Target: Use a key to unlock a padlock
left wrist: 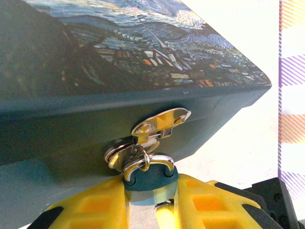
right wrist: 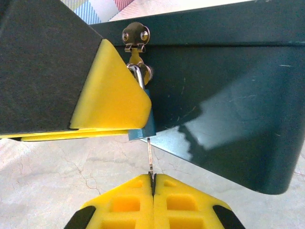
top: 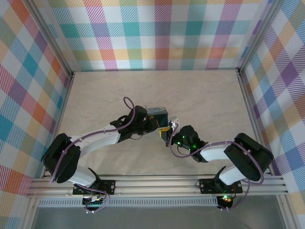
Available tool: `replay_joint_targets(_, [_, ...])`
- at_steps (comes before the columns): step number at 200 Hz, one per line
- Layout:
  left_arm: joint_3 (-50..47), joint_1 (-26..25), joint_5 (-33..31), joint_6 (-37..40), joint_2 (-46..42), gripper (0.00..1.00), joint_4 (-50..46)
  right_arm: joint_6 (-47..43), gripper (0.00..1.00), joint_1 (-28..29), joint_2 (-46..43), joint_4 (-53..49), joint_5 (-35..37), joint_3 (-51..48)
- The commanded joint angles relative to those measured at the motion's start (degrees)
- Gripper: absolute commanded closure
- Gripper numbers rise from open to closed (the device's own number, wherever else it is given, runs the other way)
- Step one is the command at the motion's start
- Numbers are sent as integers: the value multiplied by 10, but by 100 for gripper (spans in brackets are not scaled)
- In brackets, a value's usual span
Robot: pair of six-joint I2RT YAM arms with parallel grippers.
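Closest to the right wrist camera, the right hand has its two yellow pads pressed fully together on the key. The key is a thin dark sliver of metal that rises from between the tips to the underside of the padlock. That padlock is tiny, with a blue body and a silvery shackle, and it hangs from a small metal hasp on the front wall of a dark-blue tin. From this side a yellow pad of the left hand covers most of the lock's body, so just a blue corner and a bit of shackle show. Whether the key's tip sits inside the keyhole cannot be told. The left wrist camera gives what this one hides: the left hand, part-way closed, grips the padlock by its body between both pads. The shackle loops through the hasp, and the tin carries a swirling starry-night painting on its lid. From above, the left hand and right hand meet just beside the tin near the middle of the pale marbled table. Lock and key are too small to pick out there.
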Motion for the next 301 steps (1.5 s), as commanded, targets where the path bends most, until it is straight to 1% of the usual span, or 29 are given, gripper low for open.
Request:
replay_joint_targets(1, [20, -6, 5, -3, -19, 75, -6, 6, 100, -1, 2, 33, 3, -5])
replay_joint_targets(99, [24, -6, 7, -3, -12, 75, -7, 3, 100, -1, 4, 37, -23, 3])
replay_joint_targets(127, [24, -6, 7, -4, -13, 75, -7, 8, 100, -1, -1, 46, -14, 3])
replay_joint_targets(167, [26, -6, 9, -3, -12, 75, -7, 9, 100, 0, -2, 48, -18, 4])
replay_joint_targets(229, [28, -6, 10, -3, -11, 75, -10, 21, 100, 0, 1, 82, 3, -7])
replay_joint_targets(301, [32, -6, 22, -7, -9, 75, -6, 18, 100, -1, 43, 113, 0, 11])
